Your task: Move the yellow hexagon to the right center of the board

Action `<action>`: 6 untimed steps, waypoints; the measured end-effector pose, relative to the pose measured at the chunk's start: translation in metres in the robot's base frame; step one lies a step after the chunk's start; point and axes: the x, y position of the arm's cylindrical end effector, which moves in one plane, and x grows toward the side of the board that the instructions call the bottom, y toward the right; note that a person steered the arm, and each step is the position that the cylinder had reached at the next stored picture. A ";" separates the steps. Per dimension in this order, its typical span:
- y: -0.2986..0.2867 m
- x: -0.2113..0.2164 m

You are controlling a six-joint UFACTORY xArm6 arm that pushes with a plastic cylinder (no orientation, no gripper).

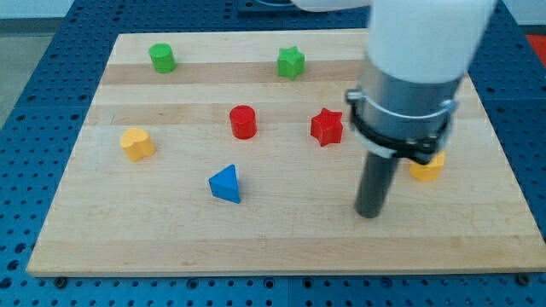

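Note:
The yellow hexagon lies at the view's right, partly hidden behind the arm's grey collar. My tip rests on the wooden board below and to the left of the yellow hexagon, a short way apart from it. The red star lies up and left of the tip.
A second yellow block lies at the view's left. A blue triangle sits left of the tip. A red cylinder, a green cylinder and a green star lie toward the view's top.

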 end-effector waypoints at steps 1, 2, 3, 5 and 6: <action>0.043 -0.006; 0.054 -0.035; 0.054 -0.063; 0.077 -0.055; 0.104 -0.061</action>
